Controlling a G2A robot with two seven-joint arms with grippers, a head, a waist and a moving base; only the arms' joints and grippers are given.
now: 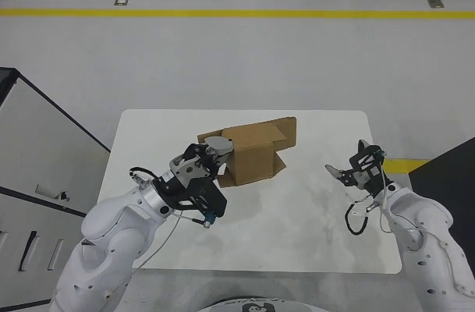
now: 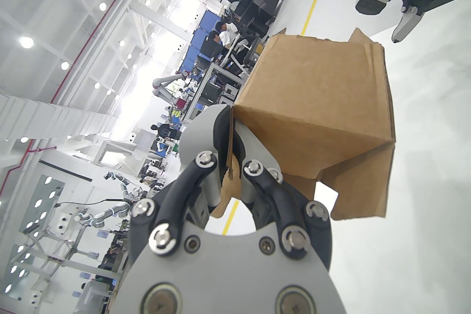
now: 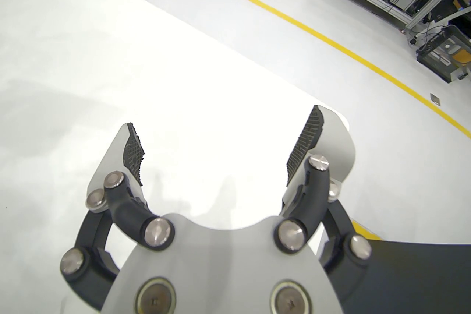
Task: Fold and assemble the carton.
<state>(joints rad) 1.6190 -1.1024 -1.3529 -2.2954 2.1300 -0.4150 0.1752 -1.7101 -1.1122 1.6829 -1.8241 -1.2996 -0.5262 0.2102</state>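
The carton (image 1: 256,152) is plain brown corrugated cardboard, half-formed into a boxy shell with sharp creases and loose flaps. It is held up above the white table (image 1: 299,234), around the middle and toward the far edge. In the left wrist view the carton (image 2: 316,98) shows flat matte panels meeting at a folded corner. One flap hangs out beneath it, and layered cut edges show along the far end.

The left gripper (image 1: 219,148) is at the carton's left end. Seen from the wrist, the left gripper (image 2: 232,131) has its grey metal fingers (image 2: 200,131) pressed together on a thin cardboard edge, pinching it between them.

The right gripper (image 1: 346,158) hovers over the right part of the table, well apart from the carton. In its own wrist view the right gripper (image 3: 224,135) is spread wide and holds nothing. Its curved metal fingers carry black ribbed pads (image 3: 303,146), and beneath them is the smooth, rounded-cornered table (image 3: 110,54).

A yellow line (image 1: 237,12) runs across the pale glossy floor beyond the table's far side.
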